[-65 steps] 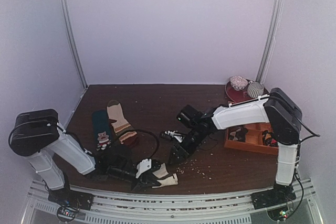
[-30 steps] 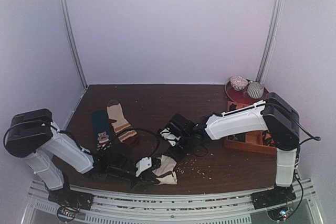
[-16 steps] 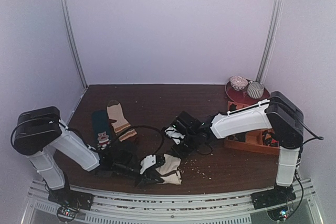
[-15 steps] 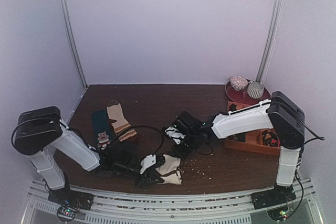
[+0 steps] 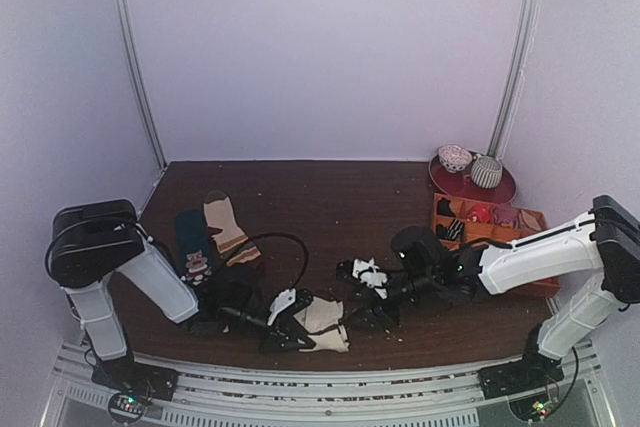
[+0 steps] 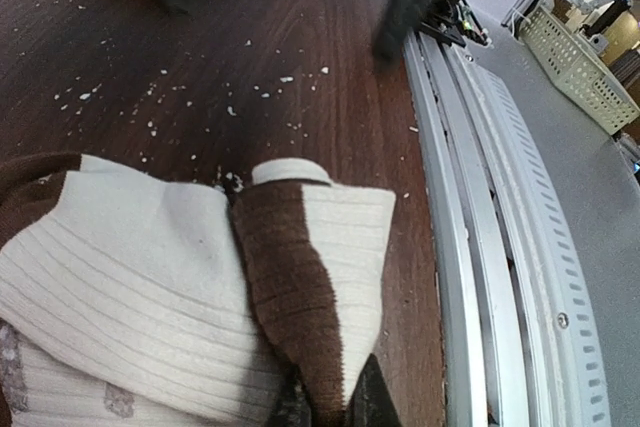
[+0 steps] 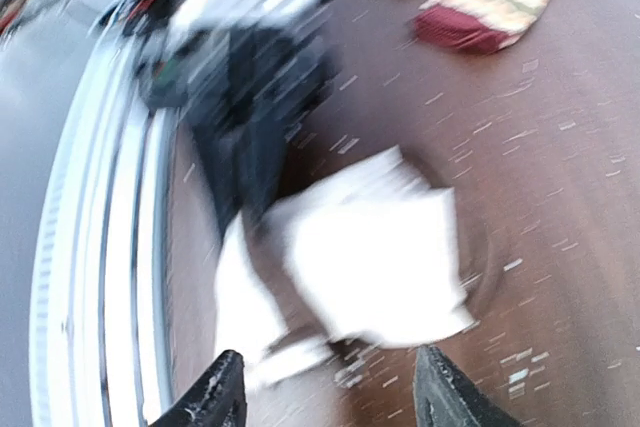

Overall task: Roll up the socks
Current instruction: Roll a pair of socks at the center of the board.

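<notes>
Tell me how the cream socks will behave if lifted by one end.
The socks would probably droop: they lie folded and creased. Likely light: thin ribbed knit. Probably not slippery in the left pincer pinching the brown end.

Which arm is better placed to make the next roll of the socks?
The left arm, I'd judge: its jaws are shut on the brown end of the socks. The right arm has its jaws open beside them, gripping nothing.
</notes>
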Action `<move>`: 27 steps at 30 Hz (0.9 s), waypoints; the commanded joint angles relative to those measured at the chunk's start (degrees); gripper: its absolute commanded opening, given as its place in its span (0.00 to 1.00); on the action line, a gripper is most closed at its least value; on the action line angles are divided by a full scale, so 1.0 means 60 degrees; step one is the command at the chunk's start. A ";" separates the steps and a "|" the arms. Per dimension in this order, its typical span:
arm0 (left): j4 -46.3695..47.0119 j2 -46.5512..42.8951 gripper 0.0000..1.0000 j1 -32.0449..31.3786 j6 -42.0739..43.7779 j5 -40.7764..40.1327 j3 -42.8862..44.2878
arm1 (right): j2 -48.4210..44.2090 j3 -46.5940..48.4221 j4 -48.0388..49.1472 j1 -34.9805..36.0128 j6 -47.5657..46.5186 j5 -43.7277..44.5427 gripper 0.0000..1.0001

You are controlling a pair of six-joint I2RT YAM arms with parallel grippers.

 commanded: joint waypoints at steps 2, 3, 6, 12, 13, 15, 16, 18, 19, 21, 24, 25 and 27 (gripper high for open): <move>-0.1825 0.0921 0.00 0.0042 -0.0718 0.0378 -0.0382 | -0.0319 -0.0662 0.1160 0.0804 -0.1555 -0.0193 0.59; -0.1826 0.0958 0.00 0.0042 -0.0749 0.0409 -0.0377 | -0.0277 -0.0663 0.1128 0.0962 -0.1741 0.0045 0.60; -0.1866 0.0980 0.00 0.0068 -0.0825 0.0450 -0.0354 | -0.0106 -0.0556 0.1100 0.1427 -0.2351 0.0719 0.60; -0.2024 0.1075 0.00 0.0098 -0.0836 0.0493 -0.0298 | 0.0421 -0.0361 0.1119 0.1851 -0.2840 0.1163 0.61; -0.2014 0.1082 0.00 0.0100 -0.0842 0.0495 -0.0301 | 0.0584 -0.0342 0.1066 0.1926 -0.2935 0.1403 0.61; -0.2019 0.1118 0.00 0.0112 -0.0852 0.0516 -0.0304 | 0.0859 -0.0271 0.1036 0.1999 -0.3062 0.1625 0.60; -0.2028 0.1139 0.00 0.0114 -0.0844 0.0543 -0.0296 | 0.0978 -0.0189 0.1006 0.2024 -0.3059 0.1635 0.60; -0.2060 0.1169 0.00 0.0121 -0.0817 0.0574 -0.0269 | 0.1172 -0.0079 0.1005 0.2036 -0.3037 0.1620 0.59; -0.2076 0.1167 0.00 0.0129 -0.0794 0.0587 -0.0259 | 0.1253 -0.0072 0.1043 0.2045 -0.3038 0.1686 0.59; -0.2099 0.1178 0.00 0.0143 -0.0771 0.0582 -0.0263 | 0.1387 -0.0061 0.1122 0.2068 -0.3063 0.1839 0.59; -0.2116 0.1199 0.00 0.0151 -0.0765 0.0634 -0.0250 | 0.1621 0.0020 0.1141 0.2059 -0.3056 0.2059 0.57; -0.2137 0.1213 0.00 0.0158 -0.0738 0.0651 -0.0233 | 0.1694 0.0028 0.1142 0.2068 -0.3029 0.2120 0.55; -0.2183 0.1240 0.00 0.0159 -0.0701 0.0680 -0.0193 | 0.1850 0.0002 0.1230 0.2059 -0.2972 0.2264 0.53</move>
